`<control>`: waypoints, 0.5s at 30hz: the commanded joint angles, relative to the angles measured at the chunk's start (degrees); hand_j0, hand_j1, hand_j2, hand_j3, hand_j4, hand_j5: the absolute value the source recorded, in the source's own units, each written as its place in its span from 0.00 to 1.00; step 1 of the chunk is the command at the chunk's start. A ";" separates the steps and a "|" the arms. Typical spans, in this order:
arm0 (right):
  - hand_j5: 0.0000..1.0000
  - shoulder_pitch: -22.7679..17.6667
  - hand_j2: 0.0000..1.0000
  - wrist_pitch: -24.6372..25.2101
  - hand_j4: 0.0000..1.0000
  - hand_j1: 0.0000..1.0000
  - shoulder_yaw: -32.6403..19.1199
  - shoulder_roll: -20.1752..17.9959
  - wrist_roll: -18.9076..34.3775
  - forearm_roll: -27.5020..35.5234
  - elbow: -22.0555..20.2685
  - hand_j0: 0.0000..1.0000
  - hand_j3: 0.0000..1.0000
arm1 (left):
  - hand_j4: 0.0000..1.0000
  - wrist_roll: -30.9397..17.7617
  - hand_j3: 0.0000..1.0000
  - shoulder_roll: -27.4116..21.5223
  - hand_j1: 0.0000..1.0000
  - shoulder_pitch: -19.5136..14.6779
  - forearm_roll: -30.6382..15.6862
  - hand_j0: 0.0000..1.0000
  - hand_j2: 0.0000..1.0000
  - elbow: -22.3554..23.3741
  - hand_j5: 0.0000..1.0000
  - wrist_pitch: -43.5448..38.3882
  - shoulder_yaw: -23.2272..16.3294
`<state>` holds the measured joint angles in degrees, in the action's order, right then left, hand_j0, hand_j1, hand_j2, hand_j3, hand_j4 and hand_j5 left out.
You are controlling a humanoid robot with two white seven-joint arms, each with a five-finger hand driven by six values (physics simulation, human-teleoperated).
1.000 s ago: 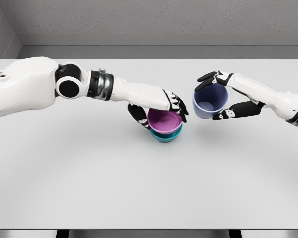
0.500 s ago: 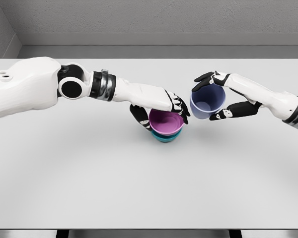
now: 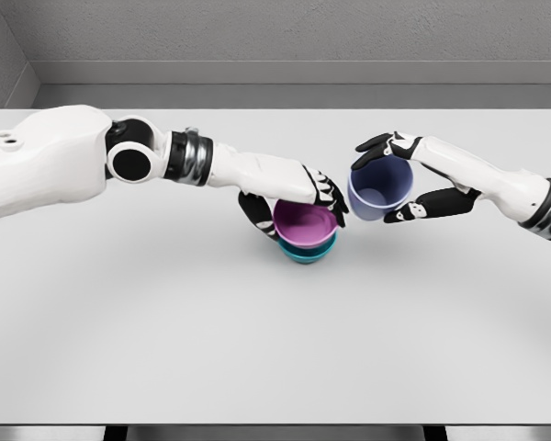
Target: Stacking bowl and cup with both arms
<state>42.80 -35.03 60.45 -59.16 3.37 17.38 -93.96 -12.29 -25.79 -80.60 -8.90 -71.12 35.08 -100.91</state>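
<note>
1. Our left hand (image 3: pixel 298 197) grips the purple bowl (image 3: pixel 305 223), fingers over its far rim and thumb at its left side.
2. The purple bowl sits nested in a teal bowl (image 3: pixel 309 254) near the middle of the white table (image 3: pixel 257 349).
3. Our right hand (image 3: pixel 406 179) clasps the blue cup (image 3: pixel 379 187), held clear of the table and tilted, its mouth facing us.
4. The cup hangs just right of the bowls, near the left hand's fingertips (image 3: pixel 335 197).
</note>
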 commanded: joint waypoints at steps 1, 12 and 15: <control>0.69 0.00 0.69 0.03 0.69 0.69 -0.07 0.10 -0.03 0.46 0.01 0.69 0.69 | 0.76 -0.02 0.76 0.03 0.76 0.00 -0.50 0.76 0.76 0.28 0.76 -0.08 0.10; 0.70 0.00 0.70 0.03 0.70 0.70 -0.15 0.01 -0.03 0.63 0.10 0.70 0.70 | 1.00 0.07 1.00 -0.05 1.00 0.18 -0.42 1.00 1.00 0.28 1.00 -0.08 0.10; 0.70 0.00 0.70 0.03 0.70 0.70 -0.33 -0.17 -0.03 0.63 0.10 0.70 0.70 | 1.00 0.07 1.00 -0.14 1.00 0.35 -0.42 1.00 1.00 0.28 1.00 -0.08 0.18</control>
<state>42.80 -35.03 60.30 -59.21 3.37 17.62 -93.84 -12.25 -25.92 -80.24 -8.96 -70.84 35.06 -100.83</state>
